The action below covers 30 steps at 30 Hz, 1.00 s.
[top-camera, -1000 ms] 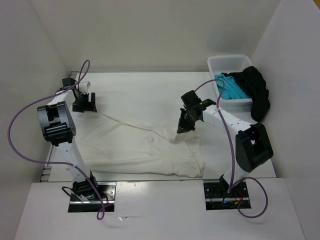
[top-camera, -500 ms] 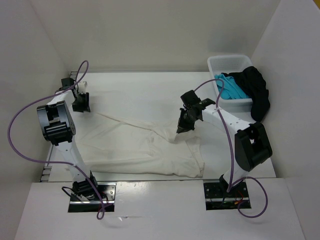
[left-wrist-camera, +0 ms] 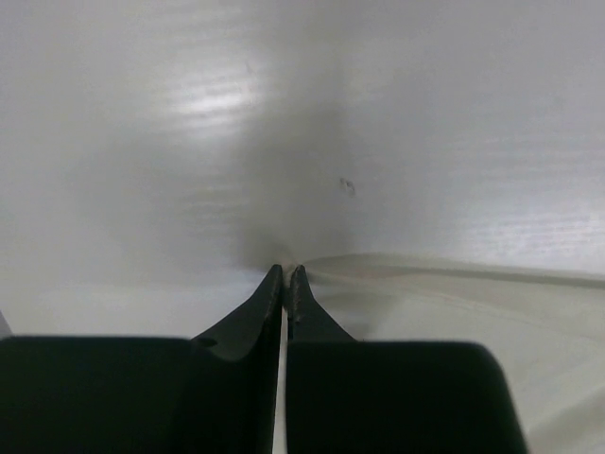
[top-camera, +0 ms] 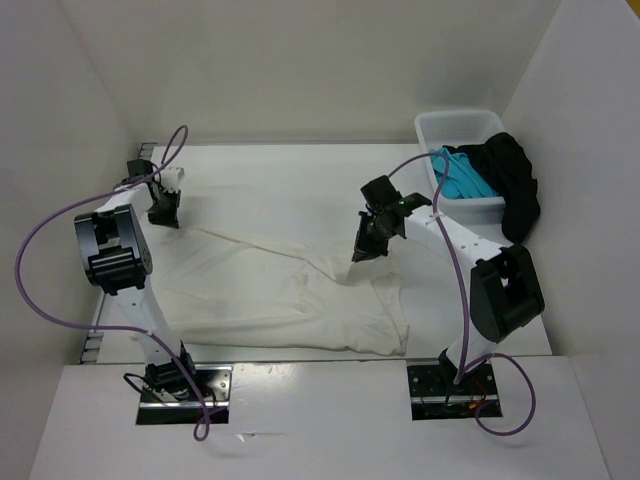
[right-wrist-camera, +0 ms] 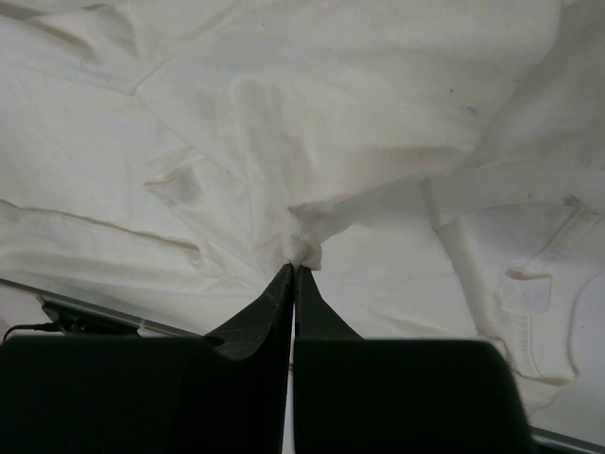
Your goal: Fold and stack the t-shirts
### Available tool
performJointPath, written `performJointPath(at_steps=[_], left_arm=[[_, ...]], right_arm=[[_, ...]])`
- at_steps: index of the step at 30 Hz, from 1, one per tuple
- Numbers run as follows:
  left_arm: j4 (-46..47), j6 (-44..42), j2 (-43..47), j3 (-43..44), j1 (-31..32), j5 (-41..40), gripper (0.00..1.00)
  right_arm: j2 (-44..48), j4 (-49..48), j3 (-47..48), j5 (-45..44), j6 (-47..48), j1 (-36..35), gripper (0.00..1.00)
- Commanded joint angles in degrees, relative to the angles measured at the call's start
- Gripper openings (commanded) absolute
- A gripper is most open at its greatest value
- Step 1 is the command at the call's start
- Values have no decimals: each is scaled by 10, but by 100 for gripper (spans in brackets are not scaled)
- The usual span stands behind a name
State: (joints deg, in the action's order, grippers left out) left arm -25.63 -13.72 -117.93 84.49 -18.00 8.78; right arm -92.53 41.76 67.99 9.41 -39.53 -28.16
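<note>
White tabletop (top-camera: 300, 180), white walls on three sides: matte and pale, w/ a soft sheen in the left wrist view. We've got the white t-shirt (top-camera: 270, 300) lying across the lower middle of the top view. It's soft, thin cloth, creased and rumpled along its right side, w/ one narrow strip pulled out toward the upper left. Left gripper (left-wrist-camera: 285, 274) sits at the end of that strip, upper left of the top view, jaws pressed together and nipping just the point of the cloth, low on the table. Right gripper (right-wrist-camera: 295, 270) is right of centre, jaws closed too, pinching a small peak of fabric that puckers into folds around the tips. At right in its wrist cam we see a sewn-in neck label (right-wrist-camera: 523, 291), text too small to read.

Upper right: a translucent rectangular plastic bin (top-camera: 432, 128) w/ a teal garment (top-camera: 460, 182) inside and a black garment (top-camera: 518, 190) draped over its right rim. Purple cables (top-camera: 40, 260) loop off both arms.

Left arm's body covers the shirt's left edge, so we can't see how it lies there. Sleeve or hem in each gripper, we can't tell.
</note>
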Motion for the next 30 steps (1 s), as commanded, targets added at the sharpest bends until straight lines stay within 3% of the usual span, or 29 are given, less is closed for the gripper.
performJointPath(at_steps=[1, 5, 12, 17, 21, 30], left_arm=[[-33, -94, 52, -48, -2, -3, 0], [-33, -204, 174, -115, -8, -27, 0], [-65, -295, 281, -148, -14, -66, 0], [-95, -343, 328, -225, -14, -96, 0], [-108, -352, 350, -289, -14, -112, 0], [-145, -358, 378, -327, -14, -145, 0]], right_arm=[[20, 22, 39, -8, 10, -6, 0], [51, 50, 32, -14, 10, -6, 0], [104, 82, 22, -14, 10, -6, 0], [131, 107, -18, 3, 5, -6, 0], [152, 107, -60, 18, 0, -6, 0], [158, 126, -93, 36, 11, -6, 0]])
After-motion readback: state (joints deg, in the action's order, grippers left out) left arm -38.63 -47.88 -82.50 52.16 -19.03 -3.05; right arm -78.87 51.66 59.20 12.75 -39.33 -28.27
